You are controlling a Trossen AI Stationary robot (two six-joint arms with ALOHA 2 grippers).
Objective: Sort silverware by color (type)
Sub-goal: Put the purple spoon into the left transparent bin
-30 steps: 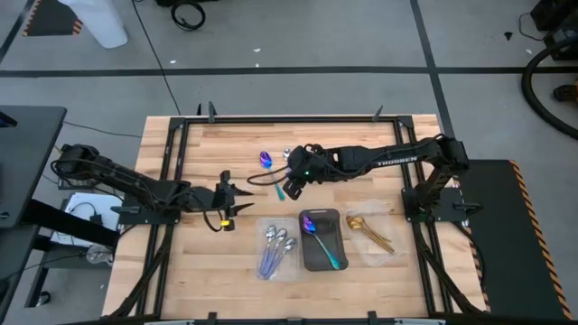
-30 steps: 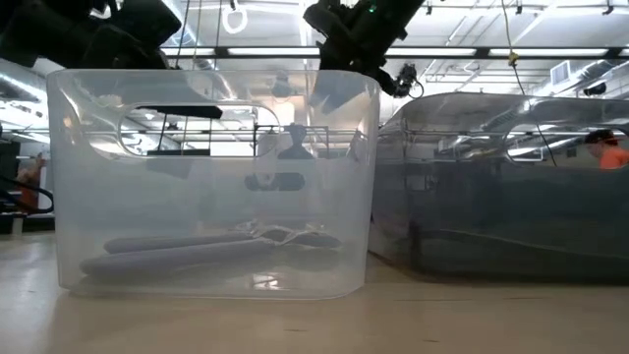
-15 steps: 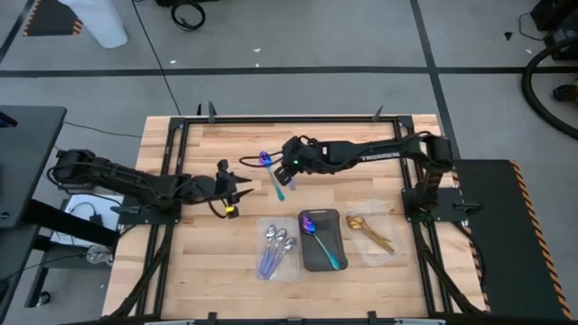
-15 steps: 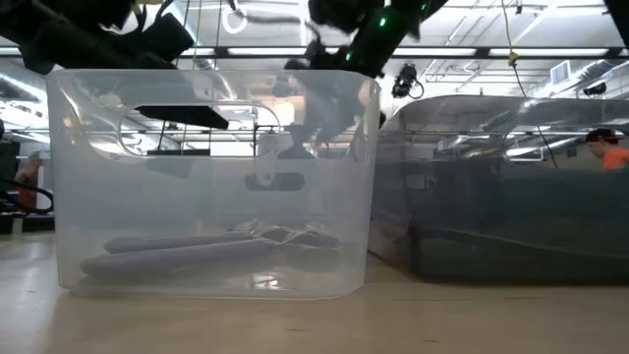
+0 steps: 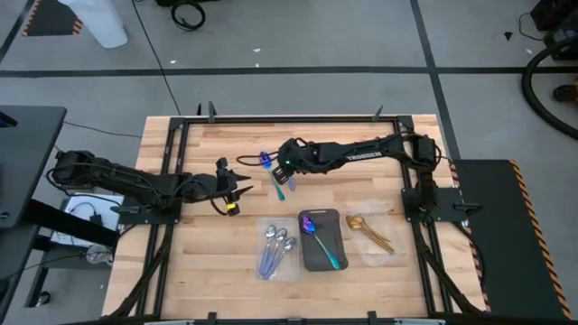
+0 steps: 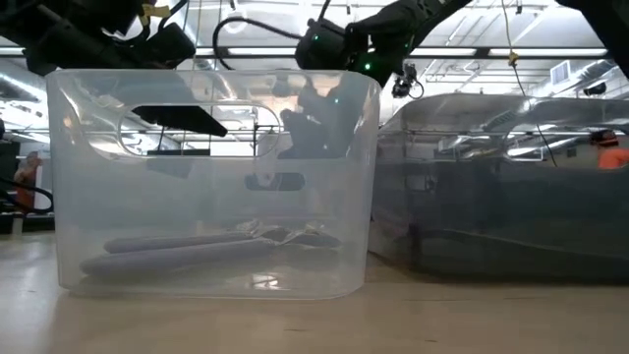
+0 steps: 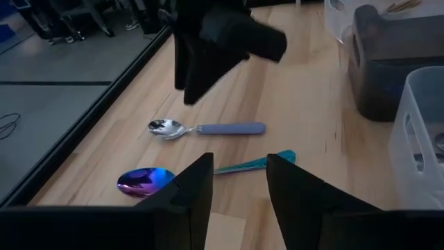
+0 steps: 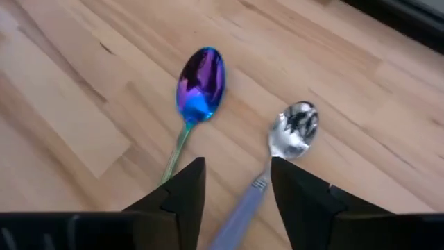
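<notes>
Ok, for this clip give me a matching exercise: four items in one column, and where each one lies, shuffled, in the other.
Things:
1. iridescent spoon with teal handle
2. gold spoons
3. three silver spoons
4. right gripper

Places:
A. in the clear tray nearest the left arm
B. loose on the bare wood, beside a silver spoon
C. open above the two loose spoons
D. in the clear tray nearest the right arm

Pairs: 1-B, 2-D, 3-A, 4-C
</notes>
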